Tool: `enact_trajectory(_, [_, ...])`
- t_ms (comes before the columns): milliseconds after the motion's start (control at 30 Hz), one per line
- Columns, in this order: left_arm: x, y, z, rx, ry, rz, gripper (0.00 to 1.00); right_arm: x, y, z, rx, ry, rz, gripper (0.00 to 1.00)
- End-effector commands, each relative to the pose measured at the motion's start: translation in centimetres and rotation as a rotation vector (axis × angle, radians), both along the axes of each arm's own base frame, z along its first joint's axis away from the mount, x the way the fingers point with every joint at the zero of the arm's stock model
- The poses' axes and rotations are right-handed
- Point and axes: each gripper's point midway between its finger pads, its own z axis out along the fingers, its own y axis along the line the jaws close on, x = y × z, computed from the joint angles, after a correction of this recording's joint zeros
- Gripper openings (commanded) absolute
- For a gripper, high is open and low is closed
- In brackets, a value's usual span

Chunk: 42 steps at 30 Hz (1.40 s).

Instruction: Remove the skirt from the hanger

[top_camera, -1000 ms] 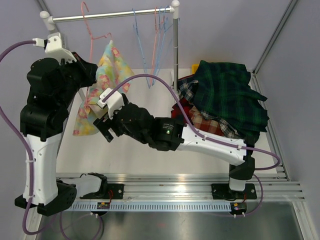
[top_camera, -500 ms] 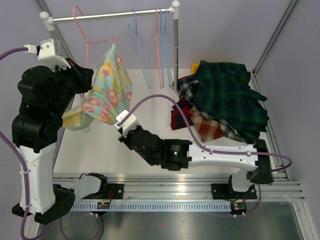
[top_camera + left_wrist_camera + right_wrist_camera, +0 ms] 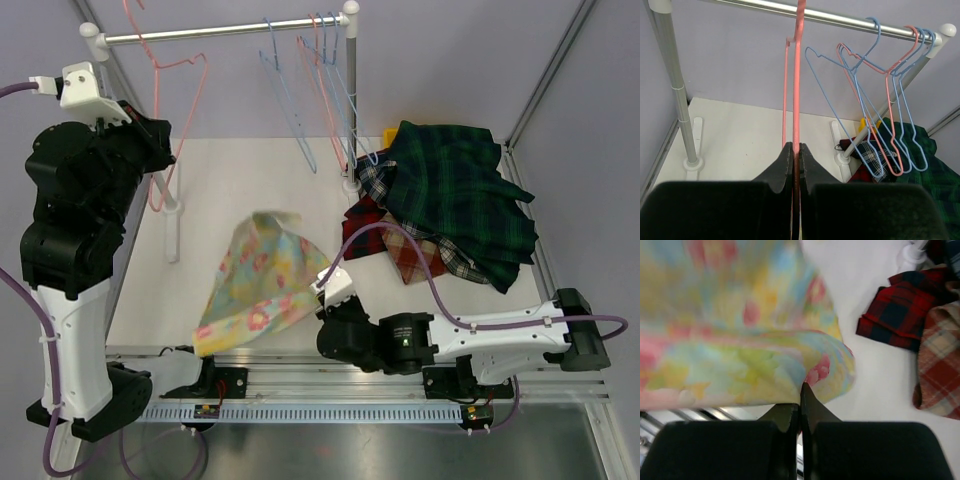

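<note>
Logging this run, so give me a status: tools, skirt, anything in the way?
Left tool shut on pink hanger. Right tool shut on floral skirt, off the hanger. Plaid pile lies apart.

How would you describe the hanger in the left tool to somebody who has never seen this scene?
Look at the metal rail across the back of the table. Near its left end is a single pink wire hanger, pinched in the left tool. All the other hangers, blue and pink, are bunched together at the rail's right end.
</note>
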Motion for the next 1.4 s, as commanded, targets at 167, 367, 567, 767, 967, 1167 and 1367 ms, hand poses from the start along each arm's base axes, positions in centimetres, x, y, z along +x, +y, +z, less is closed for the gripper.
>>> enact_trajectory(167, [3.3, -0.3, -1.7, 0.041, -0.007, 0.020, 0.00, 6.7, -7.4, 9.7, 0.144, -0.206, -0.299, 0.00])
enact_trajectory(367, [6.2, -1.4, -2.1, 0.039, 0.003, 0.008, 0.00, 11.5, -14.9, 17.8, 0.251, -0.370, -0.422, 0.00])
enact_trajectory(567, [9.6, -2.3, -2.9, 0.043, 0.013, 0.007, 0.00, 16.8, -21.2, 26.9, 0.197, -0.587, -0.583, 0.00])
enact_trajectory(767, [12.7, -3.5, -3.4, 0.049, 0.018, -0.013, 0.00, 28.5, -29.0, 30.7, 0.189, -0.606, -0.823, 0.00])
enact_trajectory(967, [15.4, -4.8, -2.3, 0.053, -0.014, -0.043, 0.00, 37.6, -33.8, 29.3, 0.252, -0.551, -0.930, 0.00])
enact_trajectory(1167, [18.0, -6.3, -3.4, 0.028, 0.002, -0.075, 0.00, 41.8, -30.9, 14.7, 0.222, -0.201, -0.889, 0.99])
enact_trajectory(1367, [17.9, -8.5, -6.2, 0.028, 0.049, -0.125, 0.00, 38.5, -29.8, 4.5, 0.276, 0.016, -0.908, 0.99])
